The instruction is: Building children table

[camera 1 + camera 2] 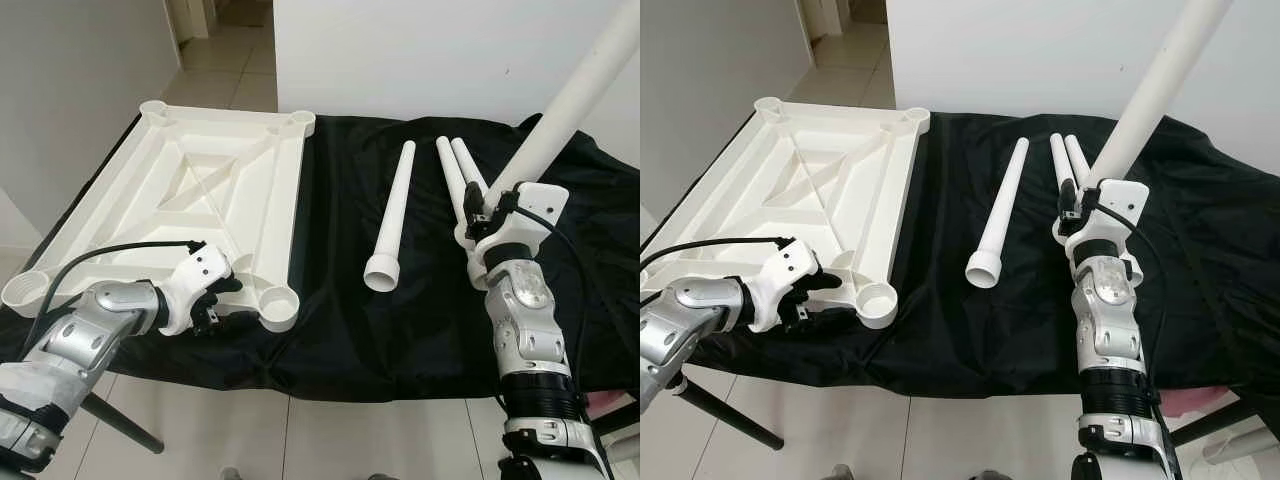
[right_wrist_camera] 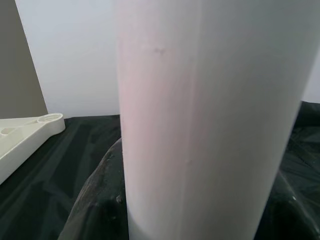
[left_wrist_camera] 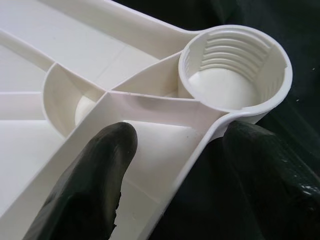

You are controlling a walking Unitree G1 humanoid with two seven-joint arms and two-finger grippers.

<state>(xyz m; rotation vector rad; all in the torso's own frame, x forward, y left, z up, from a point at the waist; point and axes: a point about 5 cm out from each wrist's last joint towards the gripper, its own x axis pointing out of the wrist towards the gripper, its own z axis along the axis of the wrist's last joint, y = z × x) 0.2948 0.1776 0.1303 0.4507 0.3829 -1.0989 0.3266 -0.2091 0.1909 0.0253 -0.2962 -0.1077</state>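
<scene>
Counter: a counter draped in a black cloth (image 1: 350,330) stood on a pale tiled floor (image 1: 330,440), with white walls behind it.
Tabletop: the white plastic tabletop (image 1: 190,190) lay upside down on the robot's left half of the cloth, ribbed underside up, a round socket at each corner.
Near socket: the corner socket (image 3: 235,75) nearest the robot sat at the cloth's front, threaded inside, open end up.
Left pincer: the left pincer (image 1: 222,297) was at that near corner of the tabletop. In the left wrist view one black finger (image 3: 90,185) lay inside the frame beside a rib and the other outside the rim on the cloth, so the edge wall sat between them. The fingers were spread moderately; whether they pressed the wall could not be told.
Right pincer: the right pincer (image 1: 487,215) was above the robot's right side of the cloth, closed around the lower end of a white leg.
Held leg: the held leg (image 1: 565,105) rose tilted up and away to the robot's right, clear of the cloth, its upper end leaving the picture.
Loose legs: one leg (image 1: 392,215) lay alone in the middle of the cloth, wide open end toward the robot. Two more legs (image 1: 455,170) lay side by side just beside the right pincer, partly hidden by it.
Spacing: the lone leg was well apart from the tabletop and from the pair.
</scene>
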